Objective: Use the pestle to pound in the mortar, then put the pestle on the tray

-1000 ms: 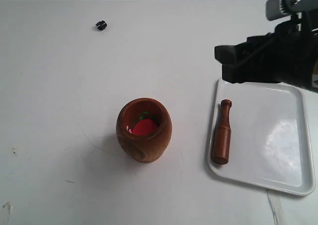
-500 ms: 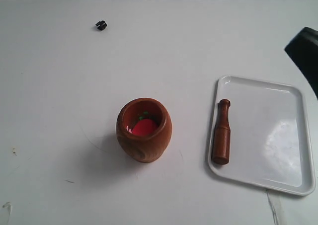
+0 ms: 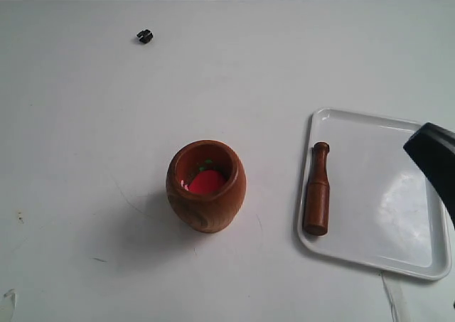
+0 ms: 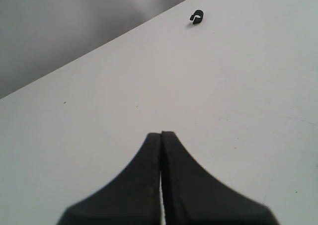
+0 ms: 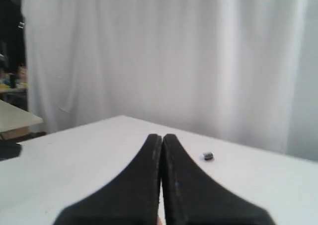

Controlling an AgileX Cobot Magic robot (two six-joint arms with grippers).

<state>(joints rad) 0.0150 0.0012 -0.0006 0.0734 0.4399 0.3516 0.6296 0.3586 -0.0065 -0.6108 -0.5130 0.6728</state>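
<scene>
Left jaws: we see them clenched, the black tips meeting with only a hairline between and nothing held. They hang over bare tabletop (image 4: pixel 248 86), pointing toward a small black piece (image 4: pixel 197 18) well ahead.
Right jaws: also pressed together on nothing, held level and facing across the tabletop toward a white curtain (image 5: pixel 174 61).
Right arm (image 3: pixel 435 150): from outside we catch only a black wedge at the right edge, overlapping the tray's (image 3: pixel 384 194) right side.
Pestle (image 3: pixel 317 190): it lies flat on the tray, just inside the left rim, well apart from both jaws. The knob end points to the far side and the thick end to the near side.
Pestle, make: dark reddish-brown wood, smooth and club-shaped.
Mortar (image 3: pixel 206 194): it stands upright on the tabletop, left of the tray and not touching it. We note a rounded barrel of reddish-brown wood with a wide round mouth.
Inside the mortar: a red lump (image 3: pixel 206 183) with a touch of green.
Tray, make: glossy white rectangle, rounded corners, low rim.
Tabletop, surface: matte white with faint scuffs.
</scene>
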